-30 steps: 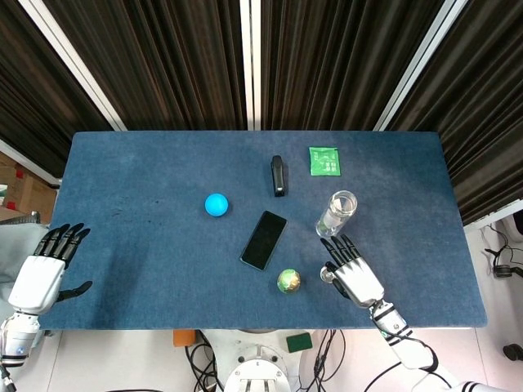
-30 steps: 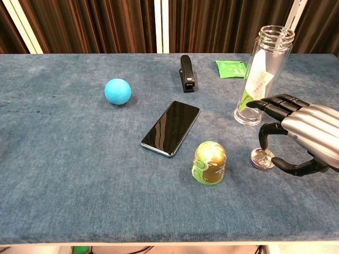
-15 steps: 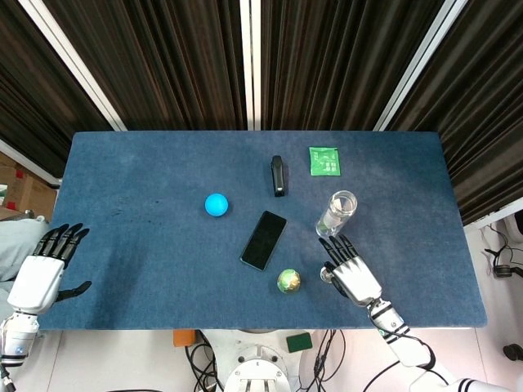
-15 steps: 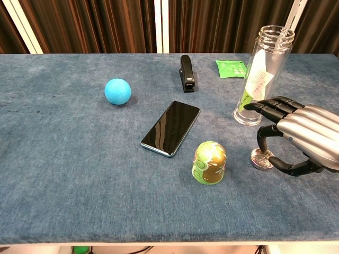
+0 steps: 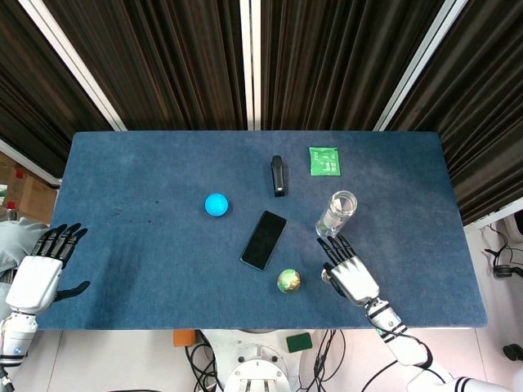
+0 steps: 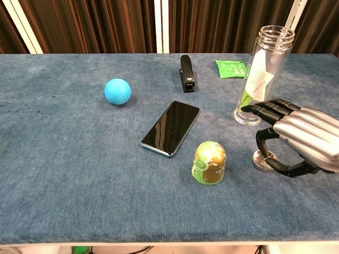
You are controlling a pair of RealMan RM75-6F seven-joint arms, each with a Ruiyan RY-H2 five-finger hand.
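In the head view the clear bottle (image 5: 337, 212) stands upright and uncapped on the blue table (image 5: 131, 188), and everything else is laid out around it within reach: the green packet (image 5: 324, 161) beyond it, the black stapler (image 5: 279, 175) to its far left, the dark phone (image 5: 264, 239) and blue ball (image 5: 216, 204) further left, the painted egg-shaped toy (image 5: 288, 281) nearer the robot. The right hand (image 5: 350, 273) hovers just on the near side of the bottle, palm down, fingers spread, covering a small round metal cap (image 5: 327, 278). The left hand (image 5: 41, 269) lies well apart at the table's left edge, fingers apart and holding nothing. In the chest view the right hand (image 6: 296, 140) arches over the cap (image 6: 263, 160), which lies flat just in front of the bottle (image 6: 264, 74); thumb and a fingertip curve down either side of it and seem to touch its rim, though contact is hard to confirm, and nothing is lifted.
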